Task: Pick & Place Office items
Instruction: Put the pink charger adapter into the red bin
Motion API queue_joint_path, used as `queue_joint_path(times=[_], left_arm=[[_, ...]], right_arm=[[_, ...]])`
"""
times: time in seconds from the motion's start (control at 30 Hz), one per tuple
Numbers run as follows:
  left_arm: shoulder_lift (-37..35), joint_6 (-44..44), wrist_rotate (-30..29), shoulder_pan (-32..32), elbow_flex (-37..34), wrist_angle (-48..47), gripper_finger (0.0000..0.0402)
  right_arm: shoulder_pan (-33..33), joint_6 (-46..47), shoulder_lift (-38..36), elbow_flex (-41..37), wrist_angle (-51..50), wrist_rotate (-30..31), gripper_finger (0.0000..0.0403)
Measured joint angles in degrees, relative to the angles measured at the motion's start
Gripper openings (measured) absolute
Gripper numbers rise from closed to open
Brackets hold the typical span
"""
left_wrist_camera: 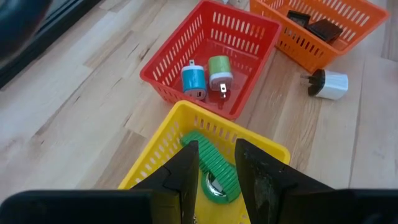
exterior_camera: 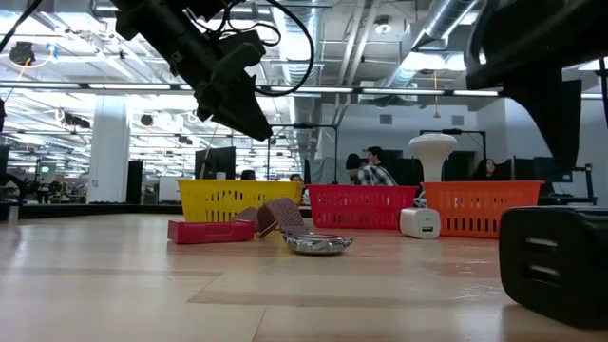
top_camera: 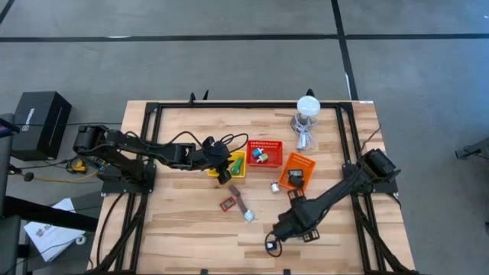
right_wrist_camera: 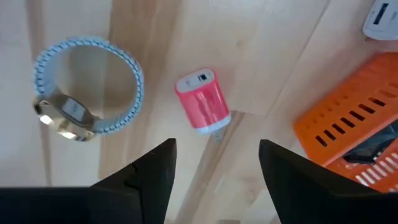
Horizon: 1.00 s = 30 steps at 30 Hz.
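Note:
My left gripper (left_wrist_camera: 216,177) hangs open above the yellow basket (top_camera: 234,165), well clear of it in the low view (exterior_camera: 249,119). A green watch (left_wrist_camera: 214,167) lies in that basket, seen through the gap between the fingers. My right gripper (right_wrist_camera: 214,163) is partly open, pointing down over the table's near middle (top_camera: 284,229). Below it lie a red charger (right_wrist_camera: 204,101) and a light-blue watch (right_wrist_camera: 87,93), both untouched. A brown-strap watch (top_camera: 243,205), a small red item (top_camera: 228,204) and a white charger (top_camera: 274,186) lie on the table.
The red basket (top_camera: 264,153) holds a blue and a green charger (left_wrist_camera: 219,71). The orange basket (top_camera: 296,171) holds black items (left_wrist_camera: 323,28). A white-topped object with a coiled cable (top_camera: 307,114) stands at the far edge. Bare wood lies to the near left.

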Motion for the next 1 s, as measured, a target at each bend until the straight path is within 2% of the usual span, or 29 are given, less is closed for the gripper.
queue_joint_path(times=[0.27,0.63,0.8,1.0], left_arm=[[0.0,0.0,0.0,0.0,0.0,0.1,0.0100],[0.0,0.0,0.0,0.0,0.0,0.7,0.0100],[0.0,0.0,0.0,0.0,0.0,0.8,0.0100],[0.0,0.0,0.0,0.0,0.0,0.8,0.0100]], right_arm=[[0.2,-6.0,0.0,-5.8,9.6,-0.4,0.0221],[-2.1,-6.8,0.0,-11.2,18.3,-1.8,0.0221],[-2.4,-6.2,0.0,-12.1,18.7,-1.8,0.0220],[-3.5,-5.7,0.1,-12.2,20.1,-3.1,0.0188]])
